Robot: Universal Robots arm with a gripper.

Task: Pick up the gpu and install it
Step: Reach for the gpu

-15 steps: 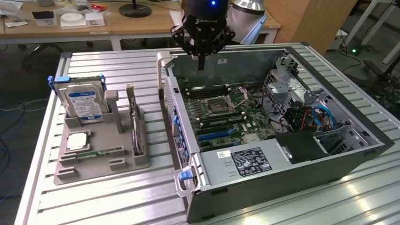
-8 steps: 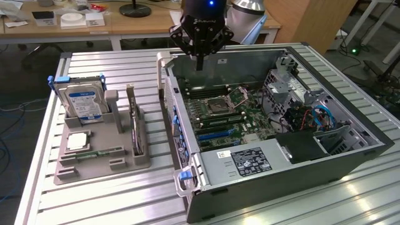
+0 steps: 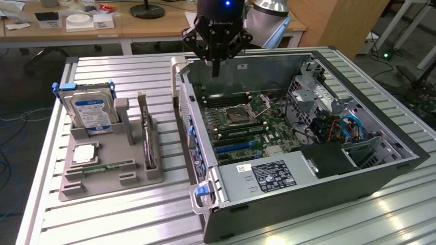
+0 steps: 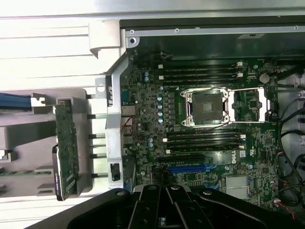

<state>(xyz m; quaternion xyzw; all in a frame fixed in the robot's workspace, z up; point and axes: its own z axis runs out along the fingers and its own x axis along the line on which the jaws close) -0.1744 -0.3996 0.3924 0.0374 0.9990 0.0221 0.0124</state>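
Now | my end effector (image 3: 215,70) pinched tight, empty, over the computer case (image 3: 307,204) | gpu (image 3: 148,140) stands on edge in the gray holder (image 3: 102,179) beside it, long side along the case wall

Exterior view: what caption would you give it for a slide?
Shut, empty pincer hovering over the open computer case, the gpu standing untouched in its grey holder beside it.
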